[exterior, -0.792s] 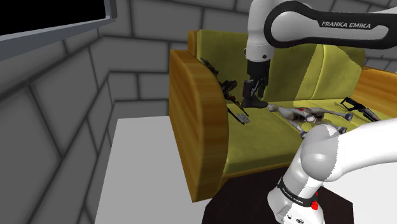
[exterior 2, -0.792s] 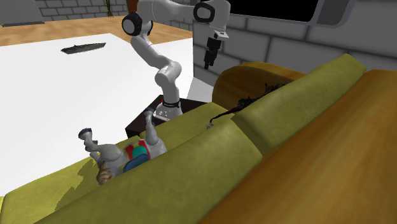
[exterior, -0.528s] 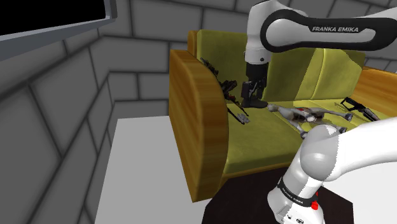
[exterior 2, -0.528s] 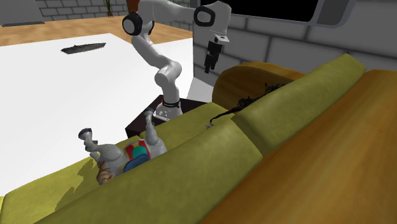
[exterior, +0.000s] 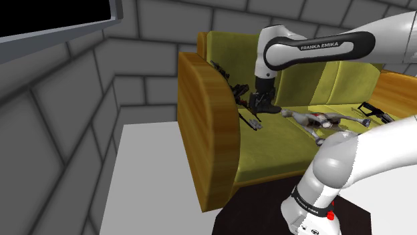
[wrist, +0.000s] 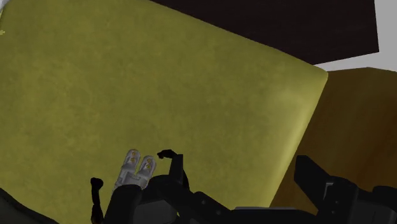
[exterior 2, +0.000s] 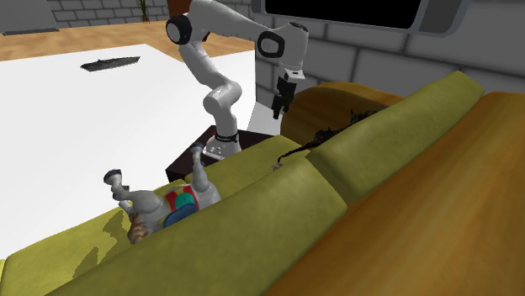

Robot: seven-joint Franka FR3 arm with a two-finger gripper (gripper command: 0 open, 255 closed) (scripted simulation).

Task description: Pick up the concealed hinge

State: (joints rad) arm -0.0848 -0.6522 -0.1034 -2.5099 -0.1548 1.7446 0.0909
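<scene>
1. Risk: the concealed hinge (exterior: 251, 120) lay on the olive sofa cushion (exterior: 281, 143), close by the wooden armrest (exterior: 207, 127); a skewed descent could have struck that armrest.
2. Risk: I could have grasped the neighbouring dark hardware (exterior: 238, 89) instead.
3. My pincer (exterior: 262, 107) hung low over the seat, with the hinge just beside it on the armrest side; I could not tell how far it was open.

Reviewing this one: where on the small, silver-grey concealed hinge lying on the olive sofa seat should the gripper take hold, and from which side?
Likely mid-length on the small, silver-grey concealed hinge, clasped across its narrow width, coming down from above. It lies low on the olive seat cushion close beside the wooden armrest, which blocks that side. The black gripper, open, hangs nearly over it.
</scene>
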